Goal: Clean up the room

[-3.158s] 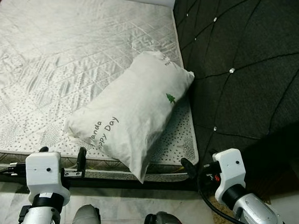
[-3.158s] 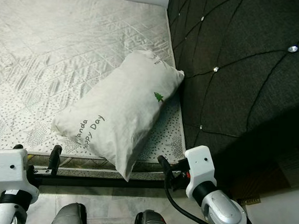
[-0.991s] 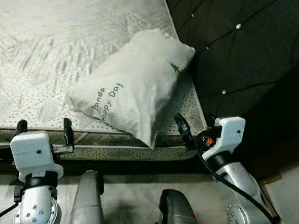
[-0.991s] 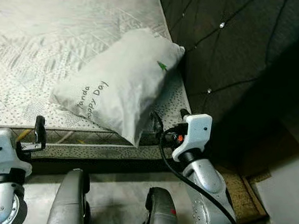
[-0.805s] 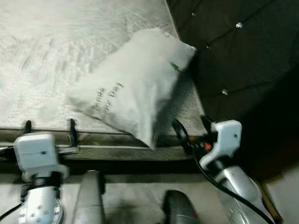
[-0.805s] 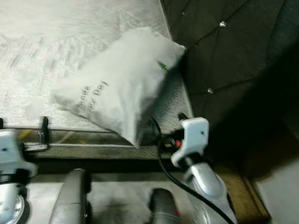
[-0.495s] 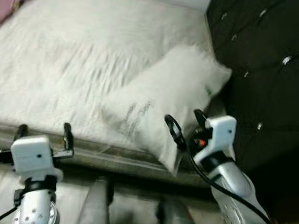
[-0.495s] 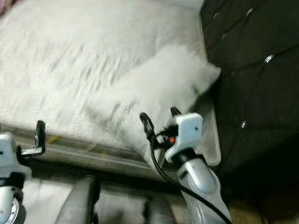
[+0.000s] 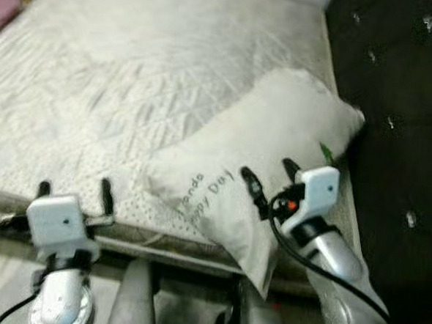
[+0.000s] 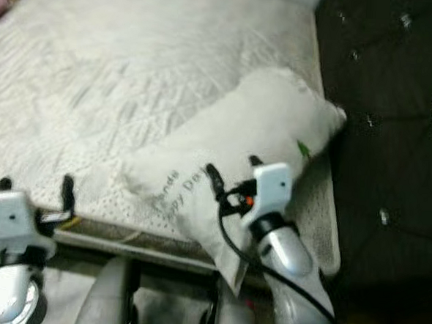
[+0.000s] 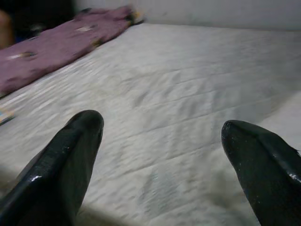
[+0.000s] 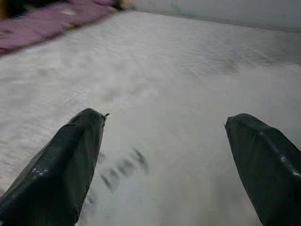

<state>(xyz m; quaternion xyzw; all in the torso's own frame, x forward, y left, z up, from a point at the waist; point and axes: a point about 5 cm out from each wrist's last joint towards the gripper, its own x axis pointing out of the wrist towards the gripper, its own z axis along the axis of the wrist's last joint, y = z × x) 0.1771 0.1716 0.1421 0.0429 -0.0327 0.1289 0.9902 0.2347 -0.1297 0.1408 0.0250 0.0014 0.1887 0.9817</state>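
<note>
Pillow (image 9: 260,165), white and plump, lies askew on the bare mattress (image 9: 133,83), near its front edge and close to the dark tufted headboard (image 9: 403,107), one corner overhanging that edge. The tidying looks barely begun as far as this piece goes: the pillow is not yet gripped or squared up against the headboard. The right hand (image 9: 266,178) hovers over the pillow's lower half with its two black fingers spread wide, nothing between them; the right wrist view shows soft white cloth and blurred dark lettering below those fingers. The left hand (image 9: 75,190) is held low at the front edge of the mattress, also spread wide and empty. The pillow's cover is smooth fabric printed with dark script and a small green tree; the mattress is quilted in diamond stitching, with a speckled band along its front. A purple cloth (image 11: 56,47) lies at the far side of the bed, likely also waiting to be put away.
</note>
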